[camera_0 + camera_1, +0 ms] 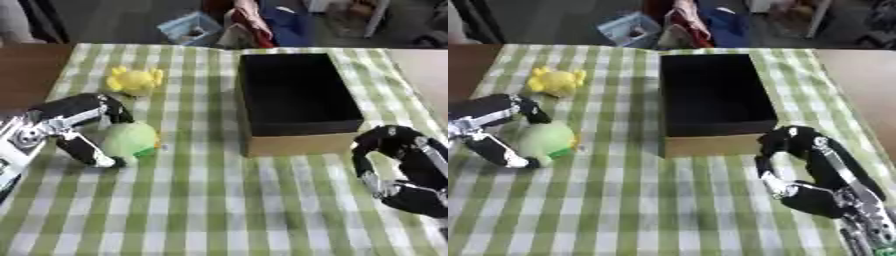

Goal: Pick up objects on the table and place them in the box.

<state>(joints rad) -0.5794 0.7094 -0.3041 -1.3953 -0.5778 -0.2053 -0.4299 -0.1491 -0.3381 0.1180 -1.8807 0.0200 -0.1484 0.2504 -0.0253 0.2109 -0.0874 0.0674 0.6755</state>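
So there's a green-and-white checked cloth (219, 200) covering most of the table (26, 65), with bare brown wood showing at the upper left of the frame.

The left hand (74, 127) is at mid-left, and its fingers and thumb are curled round a green plush (131, 141), one finger arching over the top and another hooking under near the bottom. The plush is a round, pale green thing with a bit of orange on its right side. It looks like it's sitting on the cloth, though I can't tell for sure that it isn't lifted a little.

Above it, toward the upper left, a yellow plush (134, 81) lies on the cloth by itself, clear of the hand.

The box (297, 145) is in the upper middle, a tan cardboard outside with a black inside, open on top, and nothing visible in it. It's well to the right of both plushes.

The right hand (798, 165) sits at the lower right, just below and beside the box's near right corner. Its fingers are curled in a C shape around nothing.
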